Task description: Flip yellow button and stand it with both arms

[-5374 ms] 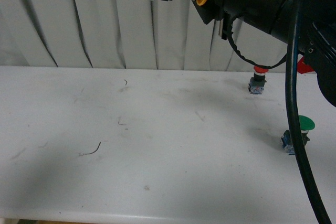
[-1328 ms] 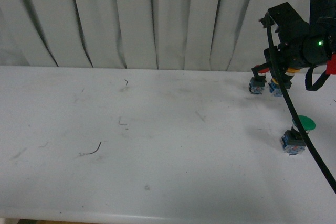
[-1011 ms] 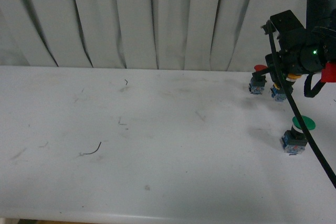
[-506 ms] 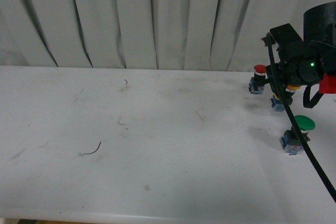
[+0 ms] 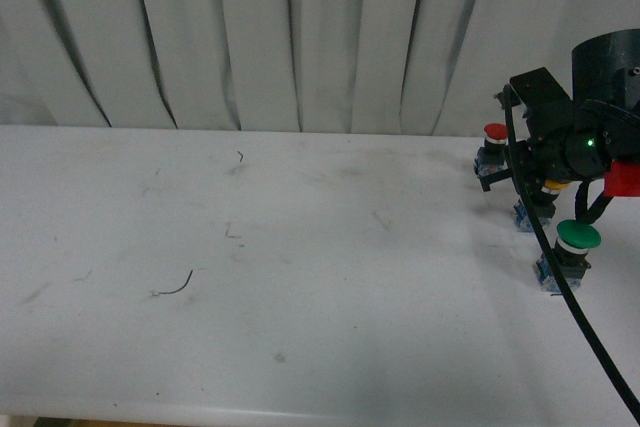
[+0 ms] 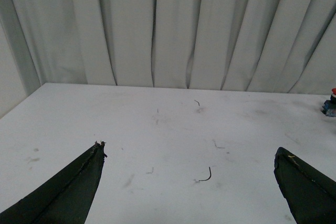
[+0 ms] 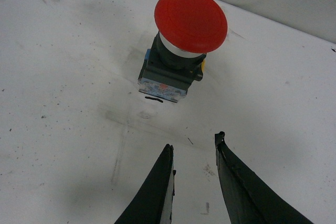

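My left claw [image 6: 189, 182] is spread wide, and its two fingers hang above the bare white surface [image 5: 300, 277] with nothing between them. On this surface, in the left part of the front view, a small dark wire scrap [image 5: 175, 287] lies alone.

Going to the right, the red button [image 5: 492, 150] stands upright near the back edge of the surface. Just beside it, a bit nearer to me, is the yellow button [image 5: 535, 205]. My right claw holds it with its blue base down, and only a little of the yellow cap shows, because my right arm [image 5: 590, 117] hangs over it and covers the top. Nearer to me again, the green button [image 5: 567, 252] stands upright with a black cable crossing in front of it.

My right claw [image 7: 193, 156] is narrow, with a small gap between the fingers, and it holds the yellow button. In its wrist view only the red button is in front of the fingertips, apart from them; the yellow button does not show there.
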